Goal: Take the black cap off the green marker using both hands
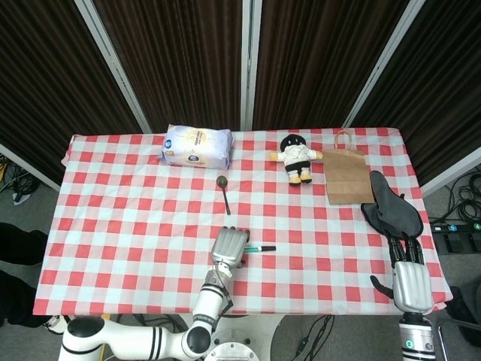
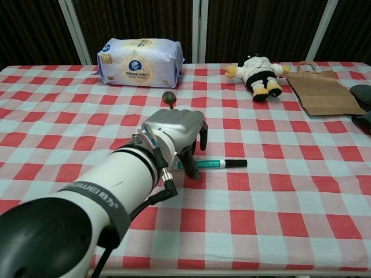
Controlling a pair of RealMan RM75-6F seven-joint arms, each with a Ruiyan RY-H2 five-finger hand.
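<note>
The green marker [image 1: 259, 248] [image 2: 207, 165] lies flat near the table's middle, with its black cap [image 1: 269, 247] [image 2: 236, 163] pointing right. My left hand [image 1: 229, 247] [image 2: 174, 128] hangs over the marker's left end and hides it. Its fingers point down behind the barrel, and the thumb comes down in front of it. They are apart and do not grip the marker. My right hand [image 1: 409, 277] hovers far off at the table's right front edge with its fingers stretched out, holding nothing.
A spoon [image 1: 224, 191] [image 2: 168, 97] lies just behind the marker. Along the back stand a tissue pack [image 1: 197, 147] [image 2: 141, 54], a plush toy [image 1: 297, 158] [image 2: 258, 72] and a brown paper bag [image 1: 346, 177] [image 2: 322, 92]. A dark cloth item [image 1: 392, 210] lies ahead of my right hand.
</note>
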